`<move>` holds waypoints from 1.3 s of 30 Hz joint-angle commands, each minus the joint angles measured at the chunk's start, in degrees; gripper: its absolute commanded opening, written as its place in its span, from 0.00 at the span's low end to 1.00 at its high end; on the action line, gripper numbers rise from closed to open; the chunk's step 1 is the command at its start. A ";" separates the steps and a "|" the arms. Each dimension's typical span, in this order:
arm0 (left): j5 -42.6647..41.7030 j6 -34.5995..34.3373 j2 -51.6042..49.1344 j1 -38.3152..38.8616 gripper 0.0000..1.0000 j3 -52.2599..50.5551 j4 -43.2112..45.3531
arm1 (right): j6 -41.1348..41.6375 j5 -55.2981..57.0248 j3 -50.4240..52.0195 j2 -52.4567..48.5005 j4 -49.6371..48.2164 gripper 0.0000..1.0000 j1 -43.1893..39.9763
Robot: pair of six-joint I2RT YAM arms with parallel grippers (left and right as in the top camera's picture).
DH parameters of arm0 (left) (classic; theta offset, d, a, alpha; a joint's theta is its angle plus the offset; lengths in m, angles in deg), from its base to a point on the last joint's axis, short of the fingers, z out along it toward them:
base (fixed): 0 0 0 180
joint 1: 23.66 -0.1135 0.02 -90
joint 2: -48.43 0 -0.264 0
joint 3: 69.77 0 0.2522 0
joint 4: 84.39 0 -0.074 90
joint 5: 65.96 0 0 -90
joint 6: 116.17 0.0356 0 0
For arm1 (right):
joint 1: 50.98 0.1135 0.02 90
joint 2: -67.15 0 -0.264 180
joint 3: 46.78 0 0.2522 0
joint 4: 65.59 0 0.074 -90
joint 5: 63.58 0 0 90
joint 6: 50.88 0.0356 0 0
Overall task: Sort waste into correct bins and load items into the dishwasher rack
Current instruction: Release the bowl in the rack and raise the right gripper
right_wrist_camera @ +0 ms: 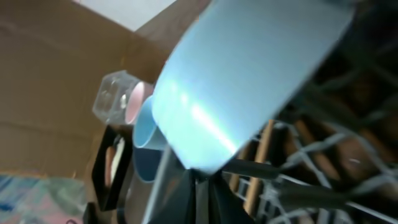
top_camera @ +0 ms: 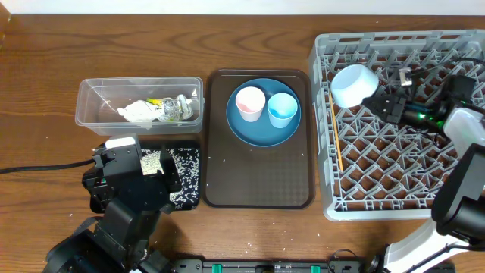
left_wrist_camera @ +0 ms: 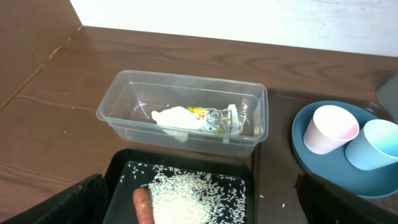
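Note:
My right gripper [top_camera: 381,103] is shut on the rim of the pale-blue bowl [top_camera: 353,84] and holds it tilted over the far-left corner of the grey dishwasher rack [top_camera: 394,38]. The bowl fills the right wrist view [right_wrist_camera: 249,74] above my fingers [right_wrist_camera: 202,186]. The wooden chopsticks [top_camera: 336,140] lie in the rack along its left wall. The pink cup [top_camera: 250,102] and light-blue cup [top_camera: 282,109] stand on the dark-blue plate [top_camera: 261,129]. My left gripper [left_wrist_camera: 205,214] is open above the black tray [left_wrist_camera: 186,171], which holds rice [left_wrist_camera: 193,196] and the carrot [left_wrist_camera: 143,206].
The clear tub [top_camera: 91,106] behind the black tray holds crumpled white paper [left_wrist_camera: 174,118], a foil wrapper [left_wrist_camera: 217,121] and a yellow-green packet [left_wrist_camera: 199,112]. The plate sits on a brown serving tray [top_camera: 258,189] between the bins and the rack. A few rice grains lie on it.

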 commanded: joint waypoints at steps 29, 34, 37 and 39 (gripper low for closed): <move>1.31 -0.26 0.04 -0.20 0.99 0.90 -0.22 | 5.20 32.04 -0.57 37.22 17.44 0.26 13.94; 1.33 -0.28 0.04 -0.20 0.99 0.90 -0.22 | 7.32 40.57 -0.57 38.75 19.04 0.29 25.55; 1.31 -0.28 0.04 -0.20 0.99 0.90 -0.20 | 7.54 42.77 -0.55 38.05 19.74 0.32 31.34; 1.33 -0.26 0.04 -0.20 0.99 0.90 -0.22 | 7.54 44.13 -0.55 37.66 19.80 0.38 34.07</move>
